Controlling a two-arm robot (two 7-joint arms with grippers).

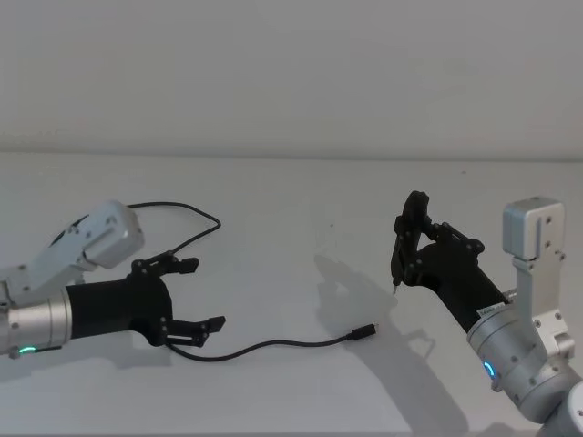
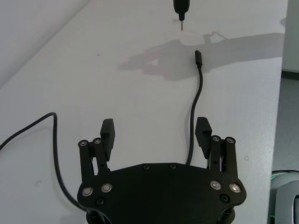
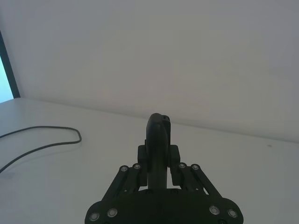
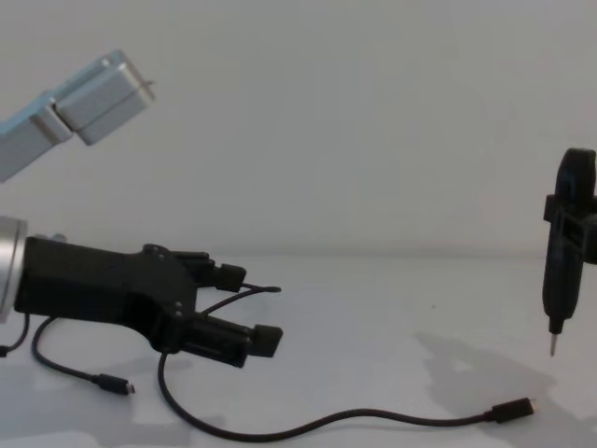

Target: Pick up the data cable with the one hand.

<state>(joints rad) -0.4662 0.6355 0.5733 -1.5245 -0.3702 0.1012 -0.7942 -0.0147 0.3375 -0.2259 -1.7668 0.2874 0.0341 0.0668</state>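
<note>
The data cable (image 1: 273, 345) is thin and black and lies looping on the white table. One plug (image 1: 366, 330) points toward the right arm, and another plug (image 4: 117, 383) lies near the left arm. My left gripper (image 1: 202, 294), the one hand with a green ring light, hovers open low over the cable. In the left wrist view the cable (image 2: 195, 112) runs just inside one finger (image 2: 203, 132) and under the palm of the left gripper (image 2: 155, 133). My right gripper (image 1: 414, 259) is raised at the right, shut on a slim black pen-like tool (image 1: 406, 238) that points tip down.
A white table (image 1: 301, 200) meets a plain wall at the back. Its edge (image 2: 280, 79) runs well clear of the cable's plug (image 2: 198, 57). The pen tool's metal tip (image 4: 552, 348) hangs above the table near that plug (image 4: 513, 409). A cable loop (image 1: 205, 216) lies behind the left gripper.
</note>
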